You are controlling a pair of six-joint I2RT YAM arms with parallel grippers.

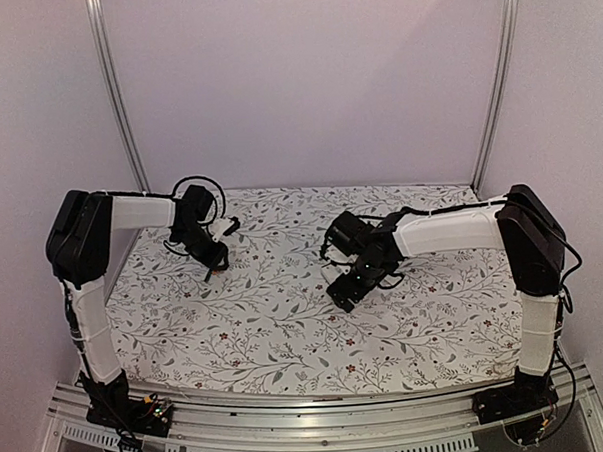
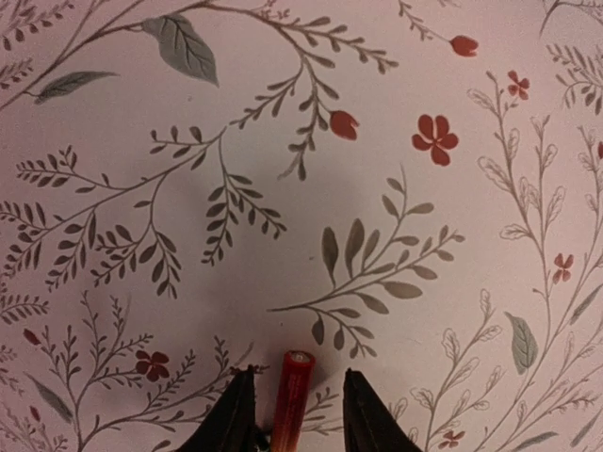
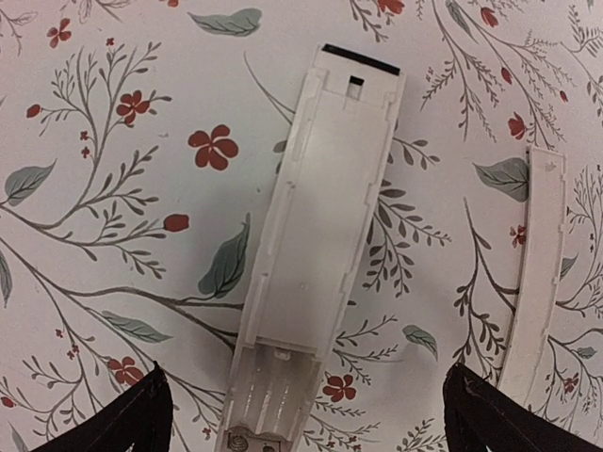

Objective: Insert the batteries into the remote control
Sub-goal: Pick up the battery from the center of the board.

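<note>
- Plainly unloaded, the remote lay bay-up between the wide-spread fingers of the right gripper.
- Cover lay off, just outside one finger.
- One battery lay between the left gripper's narrow jaws, ungripped; loading was all still to do.

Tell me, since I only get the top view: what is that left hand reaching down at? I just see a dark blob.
Observer: The left hand straddles a red battery, with a gap on either side.
Operator: And the right one?
Observer: The right hand, wide open, is over the remote control, whose back is open with no batteries inside.
Operator: Where's its lid?
Observer: A thin white cover strip lies beside the remote control, apart from it.
</note>
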